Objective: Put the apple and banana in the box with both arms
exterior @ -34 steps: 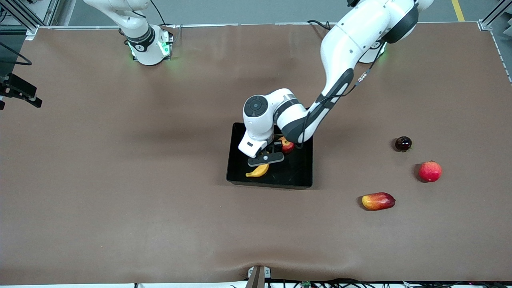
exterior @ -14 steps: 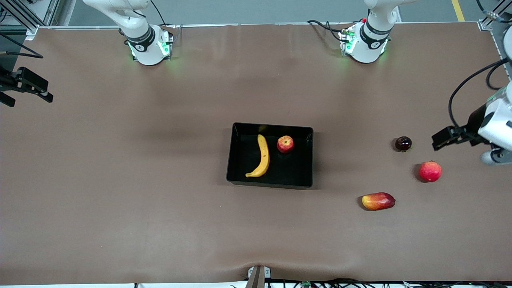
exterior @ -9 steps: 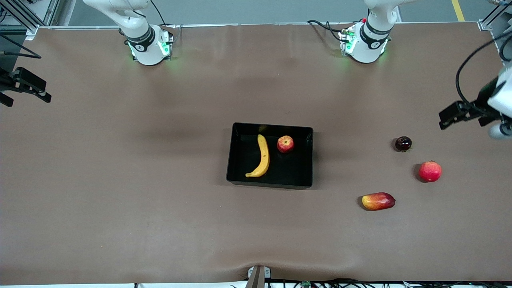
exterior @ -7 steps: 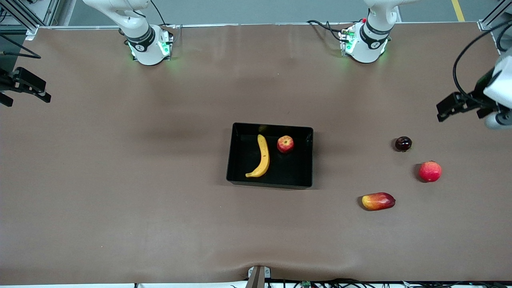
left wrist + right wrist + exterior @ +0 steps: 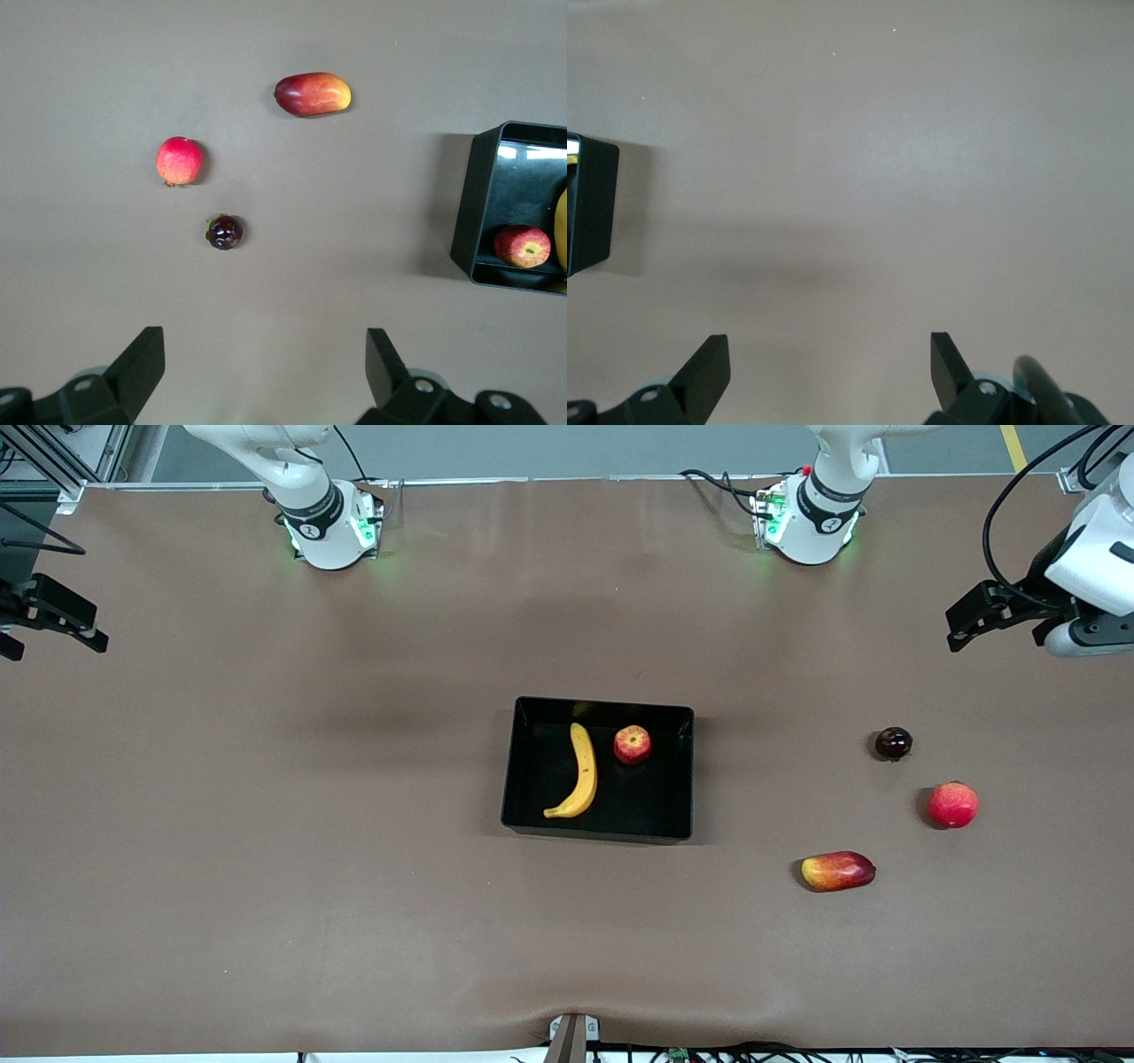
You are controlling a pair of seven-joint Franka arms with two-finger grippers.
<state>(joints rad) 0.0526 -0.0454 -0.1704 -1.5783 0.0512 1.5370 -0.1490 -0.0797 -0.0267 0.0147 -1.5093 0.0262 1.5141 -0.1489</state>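
1. The box (image 5: pixel 682 775) sits in the middle of the table (image 5: pixel 266 824), and both task fruits lie inside it.
2. The banana (image 5: pixel 580 772) lies lengthwise in the box, toward the right arm's end of it.
3. The apple (image 5: pixel 632 744) rests just beside the banana, toward the left arm's end, not touching it.
4. The left gripper (image 5: pixel 967 617) hangs in the air over the bare table at the left arm's end, jaws spread wide and holding nothing.
5. The right gripper (image 5: pixel 44 615) waits at the table's edge at the right arm's end, jaws wide apart too, nothing in them.
6. Three other fruits lie loose on the table between the box and the left arm's end: a dark round fruit (image 5: pixel 893 743), a pinkish-red round fruit (image 5: pixel 952 804) nearer the front camera, and an oblong red-and-yellow fruit (image 5: pixel 837 871) nearest of all.
7. All three are well apart from the box.
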